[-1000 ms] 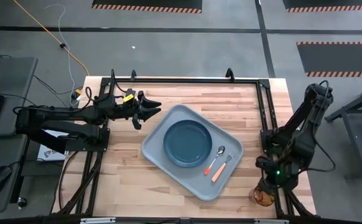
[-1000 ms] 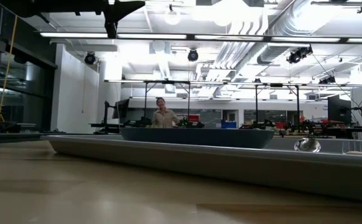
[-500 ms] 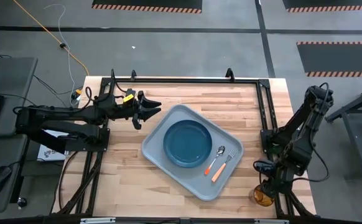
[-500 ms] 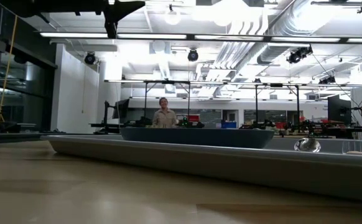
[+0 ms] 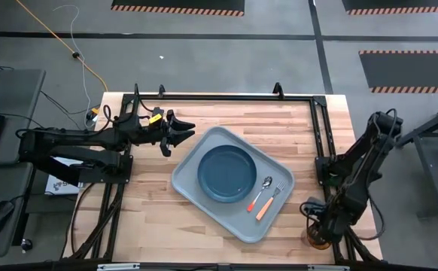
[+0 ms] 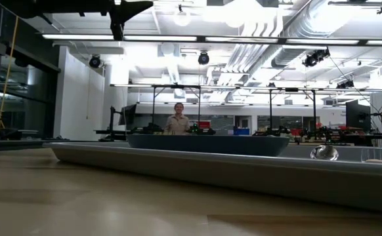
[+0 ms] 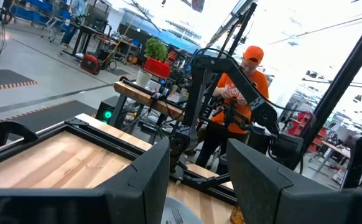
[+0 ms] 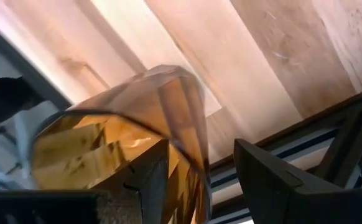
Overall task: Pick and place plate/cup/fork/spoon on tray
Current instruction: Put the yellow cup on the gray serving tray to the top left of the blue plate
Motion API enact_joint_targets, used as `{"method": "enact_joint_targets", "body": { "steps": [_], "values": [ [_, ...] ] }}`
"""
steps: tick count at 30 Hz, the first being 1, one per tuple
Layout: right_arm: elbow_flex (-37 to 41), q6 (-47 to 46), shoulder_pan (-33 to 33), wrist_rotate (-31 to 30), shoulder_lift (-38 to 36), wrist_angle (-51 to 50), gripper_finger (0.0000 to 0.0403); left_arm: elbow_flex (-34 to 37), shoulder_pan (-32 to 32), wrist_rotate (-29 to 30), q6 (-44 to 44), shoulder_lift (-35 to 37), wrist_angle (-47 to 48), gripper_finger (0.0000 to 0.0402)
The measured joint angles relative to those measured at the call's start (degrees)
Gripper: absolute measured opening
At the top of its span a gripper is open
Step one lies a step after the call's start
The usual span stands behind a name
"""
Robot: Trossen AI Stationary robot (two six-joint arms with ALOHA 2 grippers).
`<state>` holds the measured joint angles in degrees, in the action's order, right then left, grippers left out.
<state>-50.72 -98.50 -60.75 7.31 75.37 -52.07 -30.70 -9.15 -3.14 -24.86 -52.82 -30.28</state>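
The amber cup (image 8: 119, 143) stands on its base at the table's near right corner (image 5: 314, 241). My right gripper (image 5: 321, 230) is down over it, open. In the right wrist view (image 8: 199, 158) one finger shows through the cup's wall from inside and the other stands outside. The teal plate (image 5: 226, 173), the red-handled spoon (image 5: 263, 190) and the peach-handled fork (image 5: 270, 202) lie in the grey-blue tray (image 5: 191, 183) at mid-table. My left gripper (image 5: 180, 132) waits open at the tray's far left corner. My right gripper comes from above with its fingers on either side of the cup's wall near the rim (image 8: 190, 124), one inside and one outside. A gap shows between the wall and the outer finger (image 8: 274, 180). I cannot tell whether the inner finger touches the wall.
A black frame rail (image 5: 318, 143) runs along the table's right side, close by the cup. Bare wood lies near and left of the tray (image 5: 151, 218). The low view shows the tray's lip (image 6: 178, 167) and the plate (image 6: 207, 144); a person (image 6: 177, 122) stands far behind.
My right gripper has gone down and toward the table's near edge onto the cup, which it now partly covers in the high view. The cup has stayed in place.
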Motion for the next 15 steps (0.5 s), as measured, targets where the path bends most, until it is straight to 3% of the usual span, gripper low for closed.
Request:
{"method": "enact_joint_targets", "body": {
  "steps": [6, 9, 12, 15],
  "values": [
    [0.0, 0.0, 0.0, 0.1, 4.1, 0.4, 0.0155, 0.0, 0.1, 0.0, -0.5, 0.0, 0.0, 0.0148],
    [0.0, -0.1, 0.1, 2.0, 4.8, 2.2, 0.0111, 0.0, 0.1, 0.0, -0.5, 0.0, 0.0, 0.0148],
    [0.0, -0.1, 0.4, 2.6, 2.9, 6.2, 0.003, 0.0, -0.2, 0.0, -0.4, 0.0, -0.2, 0.0148],
    [0.0, -0.4, 1.3, -1.0, -1.4, 9.6, 0.0015, 0.0, -0.3, 0.6, -0.4, 0.0, -1.0, 0.0148]
  ]
}}
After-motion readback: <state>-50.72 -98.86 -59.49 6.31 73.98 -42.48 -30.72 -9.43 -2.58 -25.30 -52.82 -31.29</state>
